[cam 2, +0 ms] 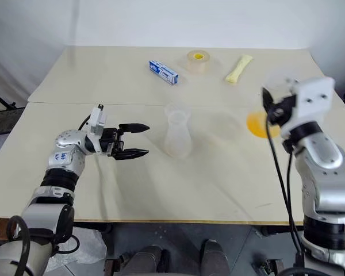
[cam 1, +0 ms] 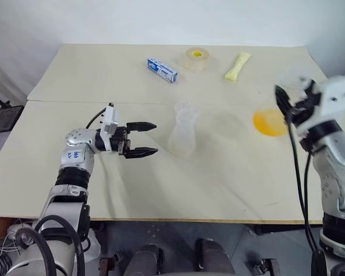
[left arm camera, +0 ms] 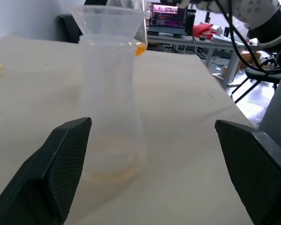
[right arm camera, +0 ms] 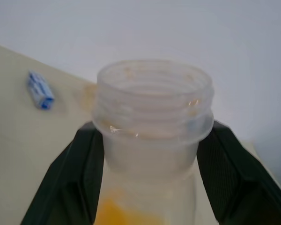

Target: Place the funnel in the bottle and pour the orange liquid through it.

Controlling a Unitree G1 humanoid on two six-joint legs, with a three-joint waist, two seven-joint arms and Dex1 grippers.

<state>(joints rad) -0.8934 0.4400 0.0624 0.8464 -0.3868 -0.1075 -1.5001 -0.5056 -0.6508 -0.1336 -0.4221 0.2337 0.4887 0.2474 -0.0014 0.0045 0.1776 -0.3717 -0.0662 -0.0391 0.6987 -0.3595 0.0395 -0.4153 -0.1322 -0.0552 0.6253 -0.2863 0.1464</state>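
The clear flask-shaped bottle (cam 1: 183,141) stands upright at the table's middle, with the small clear funnel (cam 1: 184,109) seated in its neck. A faint orange ring shows in the bottle's base (left arm camera: 107,171). My left gripper (cam 1: 144,139) is open and level, just to the left of the bottle and apart from it, its fingers (left arm camera: 61,164) pointing at it. At the right, my right gripper (right arm camera: 150,183) is shut on a clear jar (right arm camera: 152,112) with a threaded mouth, raised above the table. The orange liquid (cam 1: 269,122) lies in the jar's bottom.
Along the table's far side lie a blue-and-white box (cam 1: 162,69), a tape roll (cam 1: 196,58) and a pale yellow packet (cam 1: 237,66). A seam (cam 1: 63,102) crosses the tabletop. The front edge (cam 1: 178,219) is close to me.
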